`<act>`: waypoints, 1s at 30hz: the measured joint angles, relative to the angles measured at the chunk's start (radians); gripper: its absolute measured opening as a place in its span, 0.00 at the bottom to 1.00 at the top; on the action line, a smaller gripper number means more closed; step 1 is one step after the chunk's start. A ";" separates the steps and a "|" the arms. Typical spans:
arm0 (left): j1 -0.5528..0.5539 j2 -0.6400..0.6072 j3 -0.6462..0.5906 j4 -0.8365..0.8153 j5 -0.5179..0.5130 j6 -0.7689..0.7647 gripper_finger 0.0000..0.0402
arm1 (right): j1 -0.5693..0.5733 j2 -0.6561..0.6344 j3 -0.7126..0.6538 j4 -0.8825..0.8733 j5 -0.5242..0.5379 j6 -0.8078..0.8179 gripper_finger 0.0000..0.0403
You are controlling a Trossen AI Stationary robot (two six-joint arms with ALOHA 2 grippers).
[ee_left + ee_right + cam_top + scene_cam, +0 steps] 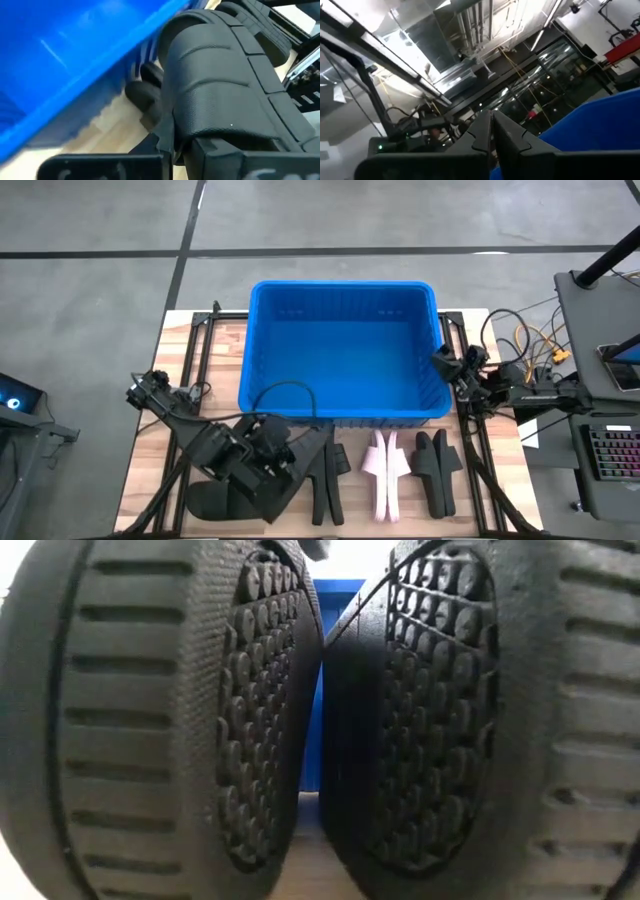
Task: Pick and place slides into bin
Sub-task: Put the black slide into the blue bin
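Observation:
The blue bin (340, 350) stands at the middle of the table's far half. My left gripper (298, 462) is just in front of its near wall, shut on a black slide (215, 85) whose broad strap fills the left wrist view. More black slides (215, 500) (325, 495) (437, 470) and a pair of pale pink slides (385, 470) lie along the near edge. Two of the black ones stand on their sides with their soles (250, 720) close to the low camera. My right gripper (492, 132) is shut, holds nothing and points up beside the bin's right wall. My left gripper pinches the black slide between its two fingers at an edge beside the strap (167, 137). The fingers slant down toward the bin's near wall. The slide sits tilted in the hold, with its strap (215, 75) toward the wrist camera. I cannot tell whether its lower end touches the table.
The bin's near wall (75, 65) is close ahead of the held slide. Black frame rails (200, 350) run along the table's left and right sides. A desk with a keyboard (610, 450) stands off the table's right edge.

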 joint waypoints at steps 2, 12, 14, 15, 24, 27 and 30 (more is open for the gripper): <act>0.020 0.000 0.008 -0.001 -0.009 0.059 0.00 | 0.000 0.014 0.046 -0.072 -0.003 -0.007 0.07; 0.158 0.000 0.032 0.009 -0.019 0.395 0.00 | 0.000 0.207 0.487 -0.722 -0.045 -0.022 0.25; 0.183 0.000 0.042 0.008 -0.039 0.472 0.00 | 0.000 0.261 0.586 -0.843 -0.058 -0.013 0.27; 0.195 0.000 0.049 0.007 -0.056 0.514 0.00 | 0.000 0.288 0.632 -0.889 -0.075 -0.018 0.27; 0.269 0.000 0.068 0.012 -0.379 0.808 0.00 | 0.000 0.526 0.951 -1.088 -0.106 0.178 0.26; 0.285 0.000 0.067 0.015 -0.533 0.887 0.00 | 0.000 0.604 1.019 -1.105 -0.066 0.300 0.24; 0.302 0.000 0.065 0.060 -0.658 1.003 0.00 | 0.000 0.683 1.067 -1.109 -0.025 0.350 0.22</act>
